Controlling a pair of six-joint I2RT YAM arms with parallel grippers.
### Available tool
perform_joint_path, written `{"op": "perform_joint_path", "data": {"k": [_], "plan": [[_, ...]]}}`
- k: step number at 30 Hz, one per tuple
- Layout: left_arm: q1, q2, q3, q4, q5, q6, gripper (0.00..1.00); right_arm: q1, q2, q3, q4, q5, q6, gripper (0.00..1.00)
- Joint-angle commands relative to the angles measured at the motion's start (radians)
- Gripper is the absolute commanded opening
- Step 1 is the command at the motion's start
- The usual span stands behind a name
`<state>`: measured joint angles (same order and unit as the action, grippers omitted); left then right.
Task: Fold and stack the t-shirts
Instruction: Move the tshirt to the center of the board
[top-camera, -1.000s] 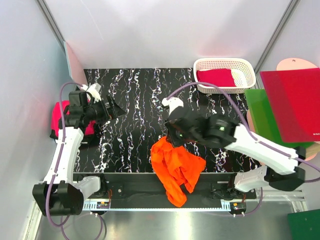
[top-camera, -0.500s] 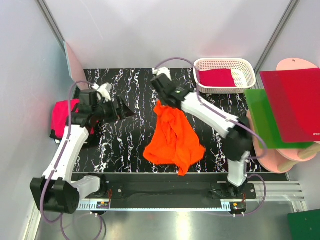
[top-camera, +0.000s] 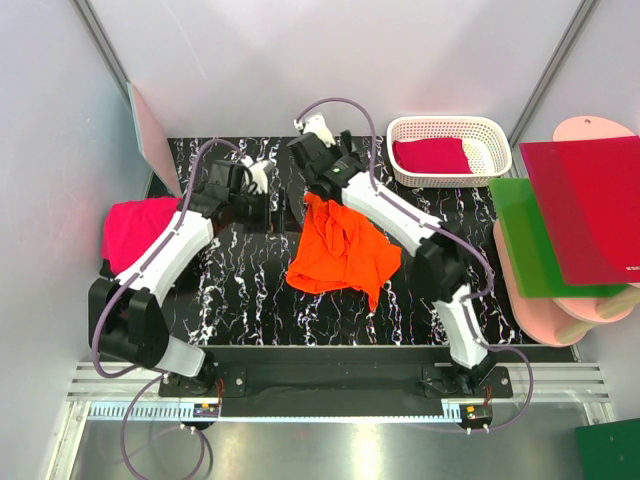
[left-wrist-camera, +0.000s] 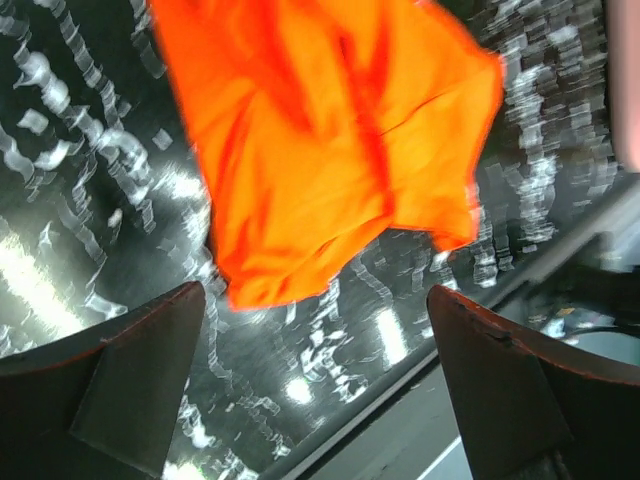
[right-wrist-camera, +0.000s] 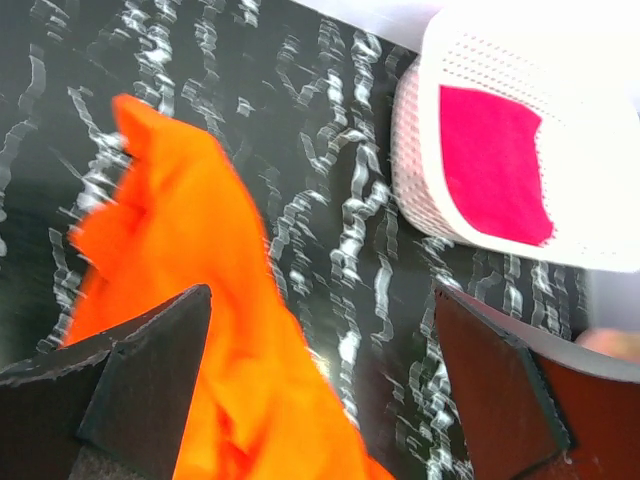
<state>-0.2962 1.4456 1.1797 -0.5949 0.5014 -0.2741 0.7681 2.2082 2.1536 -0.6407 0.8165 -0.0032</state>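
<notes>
A bright orange t-shirt (top-camera: 342, 255) lies crumpled on the black marbled table (top-camera: 230, 290), loose from both grippers. My right gripper (top-camera: 308, 185) hovers open over the shirt's far corner. In the right wrist view the orange t-shirt (right-wrist-camera: 190, 330) lies under the left finger of the right gripper (right-wrist-camera: 322, 292), and nothing is between the jaws. My left gripper (top-camera: 278, 208) is open just left of the shirt. Beyond the left gripper (left-wrist-camera: 315, 296), the orange t-shirt (left-wrist-camera: 320, 140) covers the upper middle of the left wrist view. A magenta t-shirt (top-camera: 140, 228) lies at the left edge. A folded crimson t-shirt (top-camera: 432, 156) sits in the white basket (top-camera: 495, 150).
The basket (right-wrist-camera: 430, 215) stands at the back right. Stiff red (top-camera: 585, 205) and green (top-camera: 530, 245) sheets lie over pale pink boards (top-camera: 585, 305) at the right. White walls close the back and sides. The table's front rail (left-wrist-camera: 420, 410) shows in the left wrist view.
The right gripper opened and let go of the orange t-shirt, which dropped onto the table. The right arm reached farther back. The left arm swung right toward the shirt.
</notes>
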Motion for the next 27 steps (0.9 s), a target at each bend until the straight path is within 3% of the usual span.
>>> {"op": "perform_joint_path", "data": {"k": [1, 4, 8, 9, 12, 13, 14, 16, 19, 20, 22, 27], "plan": [[0.074, 0.007, -0.033, 0.289, 0.338, -0.176, 0.99, -0.007, -0.261, -0.219, 0.018, 0.02, 0.057, 1.0], [0.062, 0.071, -0.052, 0.337, 0.362, -0.252, 0.99, -0.019, -0.39, -0.385, -0.039, -0.083, 0.153, 0.98], [0.042, 0.067, 0.006, 0.235, 0.249, -0.212, 0.99, -0.038, -0.502, -0.51, -0.148, -0.173, 0.276, 0.97], [0.029, 0.052, 0.027, 0.137, 0.182, -0.189, 0.99, -0.039, -0.539, -0.53, -0.169, -0.187, 0.287, 0.99], [-0.056, -0.046, 0.11, -0.033, -0.207, -0.078, 0.99, -0.039, -0.59, -0.592, -0.203, -0.205, 0.319, 1.0], [-0.101, -0.065, 0.186, -0.098, -0.608, -0.036, 0.99, -0.039, -0.597, -0.603, -0.211, -0.194, 0.322, 1.0], [-0.197, -0.094, 0.21, -0.15, -0.821, 0.045, 0.99, -0.039, -0.605, -0.621, -0.215, -0.191, 0.324, 1.0], [-0.238, -0.128, 0.18, -0.18, -1.185, 0.101, 0.99, -0.039, -0.619, -0.63, -0.228, -0.189, 0.325, 1.0], [-0.219, -0.154, 0.054, -0.199, -1.361, 0.035, 0.99, -0.041, -0.627, -0.638, -0.234, -0.241, 0.345, 1.0], [-0.187, -0.143, 0.037, -0.224, -1.324, 0.023, 0.99, -0.041, -0.627, -0.643, -0.235, -0.258, 0.351, 1.0], [-0.135, -0.139, -0.008, -0.255, -1.081, 0.036, 0.99, -0.039, -0.625, -0.65, -0.243, -0.31, 0.364, 1.0], [-0.106, -0.166, -0.066, -0.246, -0.908, -0.039, 0.99, -0.039, -0.588, -0.672, -0.277, -0.433, 0.413, 0.98]]}}
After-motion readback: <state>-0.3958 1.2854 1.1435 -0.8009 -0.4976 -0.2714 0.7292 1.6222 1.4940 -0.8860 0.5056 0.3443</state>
